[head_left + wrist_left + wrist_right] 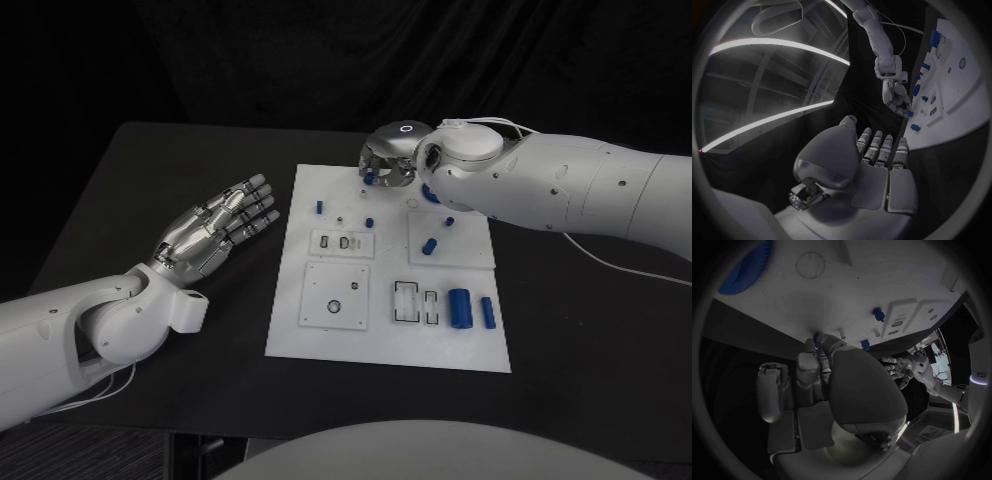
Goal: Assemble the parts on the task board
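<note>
Over the far edge of the task board [387, 345], near its middle, the right hand [389, 160] is hanging w/ fingers curled down and bunched round a small blue part [372, 181]. It's looking like a pinch, but whether the fingers are actually gripping that part or just touching it I cannot tell; the right wrist view is showing only a sliver of blue at the fingertips [819, 342]. Prob the hand is coming in at a slant from the right so the fingers can be working on one peg w/o knocking its neighbours.

The left hand [219, 224] is hovering flat over the black table [130, 180], just off the board's left edge, fingers straight and spread, holding nothing. My guess: it's waiting clear so the right arm is getting free room.

Other parts are sitting across the board: small blue pegs [369, 222] in the far half, two long blue cylinders [460, 308] lying side by side near the right edge toward the near corner, next to a slotted plate [415, 302]. A square plate w/ a round hole [335, 296] is lying nearer the left edge.

Room: the far strip is crowded, pegs standing close together near the right hand, so sideways moves there are risking a bump. The board's near edge and the table beyond its left edge are offering open space.
</note>
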Motion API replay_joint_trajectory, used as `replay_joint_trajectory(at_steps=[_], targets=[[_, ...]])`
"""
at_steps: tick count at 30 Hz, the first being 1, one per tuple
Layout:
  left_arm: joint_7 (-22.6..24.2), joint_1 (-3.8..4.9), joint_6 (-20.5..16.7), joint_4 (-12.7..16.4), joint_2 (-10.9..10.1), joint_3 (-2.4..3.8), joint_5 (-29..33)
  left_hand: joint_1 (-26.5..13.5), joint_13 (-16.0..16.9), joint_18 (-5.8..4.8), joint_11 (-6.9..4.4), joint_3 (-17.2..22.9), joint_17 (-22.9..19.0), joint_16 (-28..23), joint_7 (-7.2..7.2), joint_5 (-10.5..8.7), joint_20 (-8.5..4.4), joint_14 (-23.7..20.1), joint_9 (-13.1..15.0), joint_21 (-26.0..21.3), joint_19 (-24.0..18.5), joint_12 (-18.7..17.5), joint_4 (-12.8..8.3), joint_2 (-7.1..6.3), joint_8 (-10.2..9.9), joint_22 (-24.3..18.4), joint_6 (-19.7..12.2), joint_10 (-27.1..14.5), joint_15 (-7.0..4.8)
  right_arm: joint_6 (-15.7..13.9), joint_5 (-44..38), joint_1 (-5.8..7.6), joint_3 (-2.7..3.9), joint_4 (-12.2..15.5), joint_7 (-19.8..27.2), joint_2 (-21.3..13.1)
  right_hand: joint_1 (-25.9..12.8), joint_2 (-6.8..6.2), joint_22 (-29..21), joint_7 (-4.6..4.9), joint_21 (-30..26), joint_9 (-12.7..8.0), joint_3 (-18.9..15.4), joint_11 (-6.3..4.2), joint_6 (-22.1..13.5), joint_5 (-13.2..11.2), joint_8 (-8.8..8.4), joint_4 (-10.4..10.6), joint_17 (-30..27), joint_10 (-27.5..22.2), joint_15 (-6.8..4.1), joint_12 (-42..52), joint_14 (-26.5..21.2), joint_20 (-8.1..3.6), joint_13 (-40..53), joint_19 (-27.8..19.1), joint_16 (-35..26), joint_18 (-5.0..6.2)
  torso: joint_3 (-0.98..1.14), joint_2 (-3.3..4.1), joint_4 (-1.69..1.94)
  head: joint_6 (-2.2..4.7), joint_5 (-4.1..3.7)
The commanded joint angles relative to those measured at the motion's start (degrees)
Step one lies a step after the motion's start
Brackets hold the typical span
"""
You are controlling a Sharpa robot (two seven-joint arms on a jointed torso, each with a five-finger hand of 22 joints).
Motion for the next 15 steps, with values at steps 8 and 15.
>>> replay_joint_trajectory(at_steps=[8, 15], targets=[[8.11, 0.05, 0.99, -0.11, 0.12, -0.02, 0.23, 0.25, -0.05, 0.21, 0.2, 0.34, -0.08, 0.14, 0.1, 0.33, 0.32, -0.38, -0.08, 0.05, -0.05, -0.44, -0.24, 0.26, -0.34, -0.02, -0.5, -0.48, 0.13, 0.43, -0.2, -0.42, -0.01, -0.87, -1.08, 0.09, -1.12, -0.81, 2.48, -3.68, -4.42, -6.17, -0.1, 2.06, -19.5, -2.88, -7.53, -1.24, -5.99, -15.52, 0.8, -7.39, -4.73, 1.38, -1.05, -3.94, -4.29, 1.31, -0.1, -0.03, -0.07, -0.01, 0.32], [8.07, 0.04, 1.13, -0.22, -0.16, -0.11, 0.24, 0.26, -0.06, 0.2, 0.21, 0.4, -0.09, 0.16, 0.13, 0.33, 0.33, -0.37, -0.09, 0.05, -0.05, -0.51, -0.28, 0.28, -0.36, -0.02, -0.59, -0.53, 0.16, -4.9, -0.2, -0.18, 0.32, 0.21, -0.66, -1.33, -1.21, -0.39, 1.28, -3.99, -5.59, -7.01, -1.23, 2.07, -20.69, -3.23, -7.24, -1.84, -7.46, -17.56, 0.99, -6.85, -6.26, 1.6, -0.83, -5.16, -5.23, 1.67, -0.03, -0.02, 0.09, -0.08, 0.22]])
